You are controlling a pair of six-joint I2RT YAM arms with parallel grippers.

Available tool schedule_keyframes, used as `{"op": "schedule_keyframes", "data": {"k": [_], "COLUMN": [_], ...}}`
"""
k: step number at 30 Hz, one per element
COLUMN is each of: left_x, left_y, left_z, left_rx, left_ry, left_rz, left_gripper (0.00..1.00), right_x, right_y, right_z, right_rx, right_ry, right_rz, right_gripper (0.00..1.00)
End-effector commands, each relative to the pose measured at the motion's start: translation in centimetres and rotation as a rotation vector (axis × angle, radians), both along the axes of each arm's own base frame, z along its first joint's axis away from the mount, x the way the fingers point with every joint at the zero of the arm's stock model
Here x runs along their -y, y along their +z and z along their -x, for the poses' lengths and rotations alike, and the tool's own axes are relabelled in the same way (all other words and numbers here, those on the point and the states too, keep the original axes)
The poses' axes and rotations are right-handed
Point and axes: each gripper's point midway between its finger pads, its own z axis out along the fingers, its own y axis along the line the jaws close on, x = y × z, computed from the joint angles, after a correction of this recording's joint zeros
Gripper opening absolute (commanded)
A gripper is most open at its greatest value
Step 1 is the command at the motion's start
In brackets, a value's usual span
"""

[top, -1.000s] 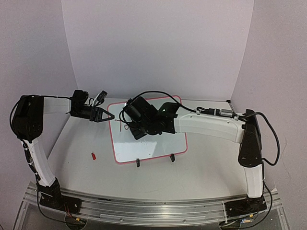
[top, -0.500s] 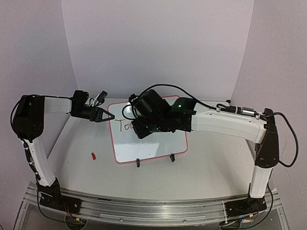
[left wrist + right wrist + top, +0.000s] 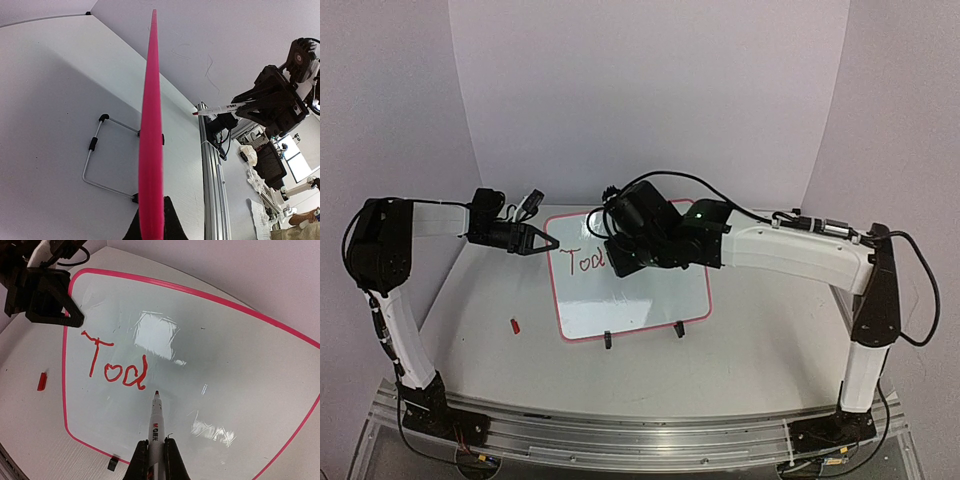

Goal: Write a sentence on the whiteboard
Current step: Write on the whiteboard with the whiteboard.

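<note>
Noting board (image 3: 638, 298) propped at a slant centrally on counter (image 3: 750, 340), between arms. Judging it light, stiff, glossy, prone to sliding under marker pressure; taking hold best at frame (image 3: 151, 125). Clamping its left edge with left fingers (image 3: 169, 226); pinching marker (image 3: 156, 422) with right fingers (image 3: 172, 460), tip beside red "Tod" (image 3: 117, 369).

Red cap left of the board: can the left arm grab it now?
Probably not yet: the left pincer grips the board by its frame and would have to let go first. The cap itself lies in the open.
</note>
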Motion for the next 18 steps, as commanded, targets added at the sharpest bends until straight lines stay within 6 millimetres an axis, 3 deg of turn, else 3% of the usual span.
{"op": "schedule_keyframes", "data": {"k": [1,18], "left_x": [0.9,0.9], "left_y": [-1.7,-1.6], "left_z": [-0.3,-0.2], "left_rx": [0.066,0.069], "left_ry": [-0.009,-0.006], "left_rz": [-0.053,-0.054], "left_gripper": [0.00,0.00], "right_x": [-0.3,-0.9], "right_y": [-0.8,-2.0], "right_z": [-1.6,-2.8], "right_rx": [0.008,0.012], "right_ry": [-0.042,-0.063], "right_rz": [-0.028,-0.028], "right_gripper": [0.00,0.00]}}
